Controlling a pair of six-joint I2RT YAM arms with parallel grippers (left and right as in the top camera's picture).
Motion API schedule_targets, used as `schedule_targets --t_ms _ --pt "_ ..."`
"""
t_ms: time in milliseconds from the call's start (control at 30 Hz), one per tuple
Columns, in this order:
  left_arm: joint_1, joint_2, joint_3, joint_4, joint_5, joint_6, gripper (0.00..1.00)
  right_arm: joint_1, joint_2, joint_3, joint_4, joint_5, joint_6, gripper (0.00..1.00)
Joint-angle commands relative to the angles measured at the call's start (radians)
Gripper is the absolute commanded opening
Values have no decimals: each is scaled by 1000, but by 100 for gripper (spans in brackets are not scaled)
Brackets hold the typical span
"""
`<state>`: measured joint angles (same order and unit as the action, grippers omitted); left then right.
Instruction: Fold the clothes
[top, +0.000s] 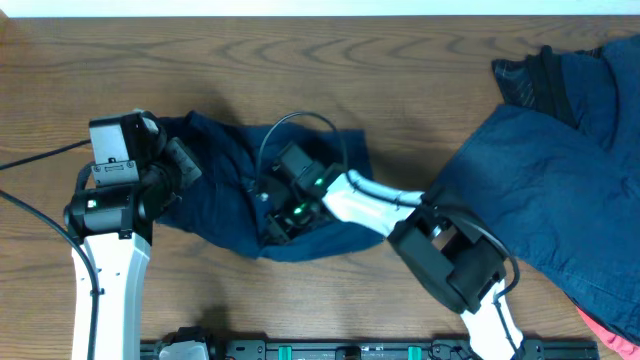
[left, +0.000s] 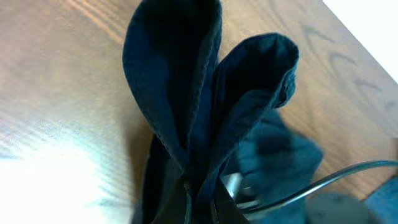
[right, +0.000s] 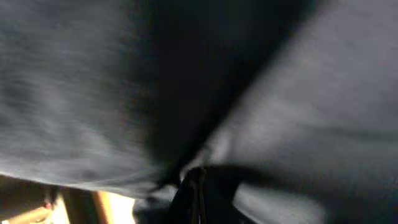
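Observation:
A small dark navy garment (top: 240, 190) lies crumpled on the wooden table left of centre. My left gripper (top: 182, 160) is shut on its left edge; in the left wrist view the pinched cloth (left: 205, 106) stands up in two folds from the jaws (left: 200, 196). My right gripper (top: 280, 215) is shut on the same garment near its lower middle; the right wrist view is filled with dark cloth (right: 186, 81) running into the jaws (right: 196, 186). A larger pile of navy clothes (top: 560, 170) lies at the right.
A black strap or waistband (top: 530, 80) sits at the top of the right pile. A red item (top: 610, 325) shows at the bottom right corner. A black cable (top: 300, 125) loops above the right gripper. The table's front rail (top: 350, 350) runs below.

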<state>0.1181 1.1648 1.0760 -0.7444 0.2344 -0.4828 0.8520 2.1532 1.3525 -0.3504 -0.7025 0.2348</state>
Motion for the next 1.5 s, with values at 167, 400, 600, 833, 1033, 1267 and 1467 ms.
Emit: schedule_targets --t_ms 167,400,600,833,1033,1267,1467 --pt "3 -14 29 73 167 -122 6 45 9 1 85 32 146 1" --pt "-7 -10 28 34 184 -116 6 16 -12 2 -2 97 115 1" --pt "-7 -9 28 36 173 -87 6 -97 -137 2 -240 351 80 1" --pt "-7 -9 28 35 156 -86 6 -263 -214 2 -408 555 44 1" --pt "-7 -9 28 38 119 -87 6 -381 -204 -16 -472 650 14 1" --pt "-7 -9 28 74 121 -93 6 -417 -204 -63 -454 698 -24 1" --pt "-8 -9 28 97 120 -136 6 -405 -204 -163 -350 640 -27 1"
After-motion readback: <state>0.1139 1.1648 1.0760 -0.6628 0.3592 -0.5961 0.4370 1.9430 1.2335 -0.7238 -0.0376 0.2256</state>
